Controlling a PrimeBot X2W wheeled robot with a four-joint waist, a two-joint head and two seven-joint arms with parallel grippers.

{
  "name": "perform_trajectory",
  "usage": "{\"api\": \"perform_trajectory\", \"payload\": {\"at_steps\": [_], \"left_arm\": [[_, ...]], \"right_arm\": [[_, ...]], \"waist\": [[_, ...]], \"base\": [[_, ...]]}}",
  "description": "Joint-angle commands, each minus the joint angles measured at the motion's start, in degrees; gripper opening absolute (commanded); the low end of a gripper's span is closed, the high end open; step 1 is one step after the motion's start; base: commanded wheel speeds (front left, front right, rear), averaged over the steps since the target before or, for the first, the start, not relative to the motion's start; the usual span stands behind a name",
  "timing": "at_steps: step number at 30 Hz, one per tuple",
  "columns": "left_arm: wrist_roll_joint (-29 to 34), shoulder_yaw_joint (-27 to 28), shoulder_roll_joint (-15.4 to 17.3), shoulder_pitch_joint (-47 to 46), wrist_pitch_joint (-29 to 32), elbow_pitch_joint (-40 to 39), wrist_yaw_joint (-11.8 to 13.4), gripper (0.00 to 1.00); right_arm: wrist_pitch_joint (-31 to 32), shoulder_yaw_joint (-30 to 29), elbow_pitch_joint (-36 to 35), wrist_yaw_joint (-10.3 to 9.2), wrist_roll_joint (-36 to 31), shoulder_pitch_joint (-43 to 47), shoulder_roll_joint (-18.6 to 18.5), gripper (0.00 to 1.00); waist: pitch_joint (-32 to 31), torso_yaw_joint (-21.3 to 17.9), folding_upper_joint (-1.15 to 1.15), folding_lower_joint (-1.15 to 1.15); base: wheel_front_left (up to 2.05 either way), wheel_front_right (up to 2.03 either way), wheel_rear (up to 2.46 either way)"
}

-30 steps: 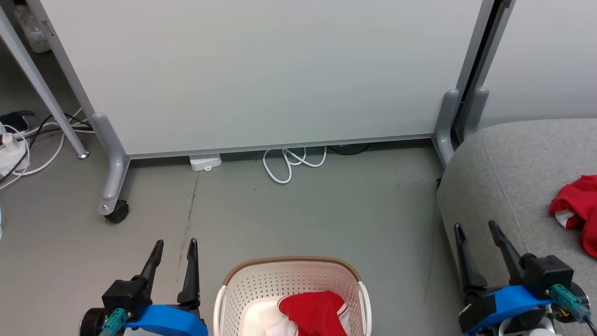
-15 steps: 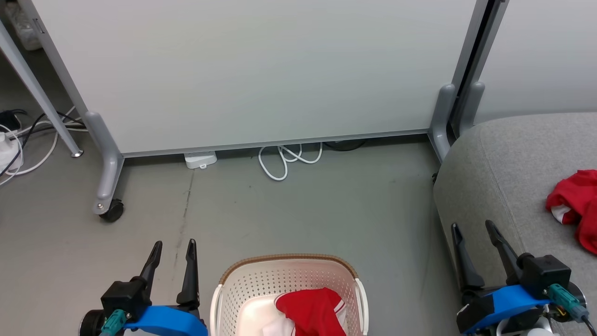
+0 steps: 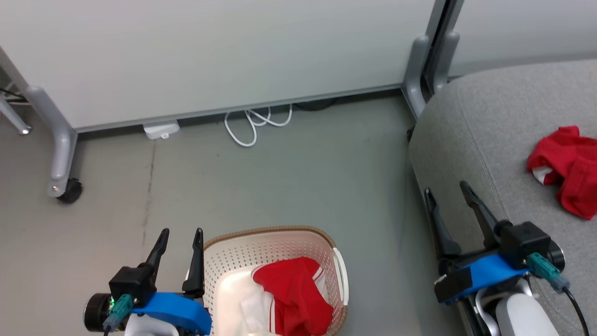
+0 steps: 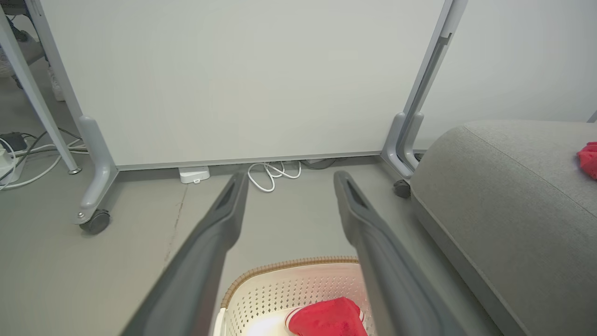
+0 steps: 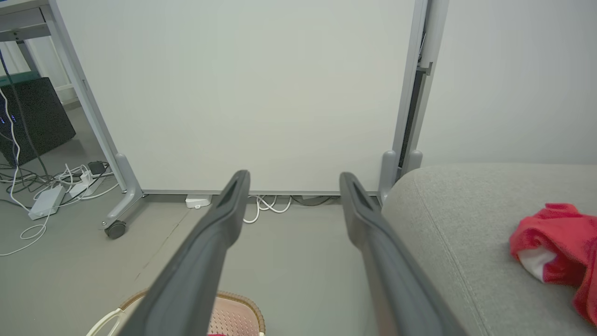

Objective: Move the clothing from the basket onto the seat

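Observation:
The cream perforated basket [image 3: 275, 232] stands on the floor at the bottom centre of the head view, with one crumpled red-and-white piece of clothing [image 3: 291, 291] inside. A second red piece [image 3: 564, 161] lies on the grey seat [image 3: 489, 116] at the right. My left gripper [image 3: 182, 232] hangs open just left of the basket, nothing between its fingers. My right gripper [image 3: 445, 187] is open and empty beside the seat's front edge. The left wrist view looks over the left gripper [image 4: 290, 175] at the basket [image 4: 289, 266] and clothing [image 4: 329, 317]. The right wrist view has the right gripper [image 5: 294, 174], seat [image 5: 466, 224] and red piece [image 5: 555, 238].
Pale partition panels [image 3: 210, 56] on grey wheeled feet [image 3: 70, 190] close off the back. A white cable loop [image 3: 252, 123] and a white box [image 3: 161, 129] lie at their base. More cables and a power strip [image 5: 46, 200] sit at the far left. Bare grey floor separates basket and seat.
The head camera has turned and tilted, so the whole picture has shifted up and left, with more of the basket and seat in view. Both grippers stay open and empty.

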Motion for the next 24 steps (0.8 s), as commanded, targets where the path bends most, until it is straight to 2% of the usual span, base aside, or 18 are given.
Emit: {"api": "perform_trajectory", "payload": {"at_steps": [1, 7, 10, 16, 18, 24], "left_arm": [[0.1, -0.9, 0.9, -2.4, -0.2, 1.1, 0.0, 1.0], [-0.9, -4.6, 2.7, -8.0, -0.2, 5.9, 0.0, 1.0], [-1.3, -6.4, 3.6, -11.1, -0.2, 7.9, 0.0, 1.0], [-1.4, -11.4, 5.5, -16.0, -0.2, 12.0, 0.0, 1.0], [-2.6, -14.4, 6.8, -18.8, -0.1, 15.4, 0.0, 1.0], [-6.4, -19.7, 8.1, -22.1, 1.1, 20.6, 0.0, 1.0]], "right_arm": [[0.1, 1.2, -0.8, 0.01, -0.9, -3.1, 0.1, 1.0], [-0.7, 4.1, -1.1, 0.01, -1.9, -9.5, 0.1, 1.0], [-1.7, 3.7, -1.6, 0.01, -1.2, -12.1, 0.1, 1.0], [-3.1, 3.5, -2.5, 0.01, 0.1, -15.3, 0.1, 1.0], [-3.8, 3.7, -2.8, 0.01, 0.8, -16.8, 0.1, 1.0], [-4.5, 4.5, -2.9, 0.01, 1.6, -18.5, 0.1, 1.0]], "waist": [[6.0, -3.9, 0.0, 0.0], [14.1, -8.2, 0.0, 0.0], [17.8, -9.8, 0.0, 0.0], [24.0, -12.0, 0.0, 0.0], [27.1, -13.2, 0.0, 0.0], [31.2, -14.7, 0.0, 0.0]], "base": [[0.0, 0.0, 0.0], [0.0, 0.0, 0.0], [0.0, 0.0, 0.0], [0.0, 0.0, 0.0], [0.0, 0.0, 0.0], [0.0, 0.0, 0.0]]}}
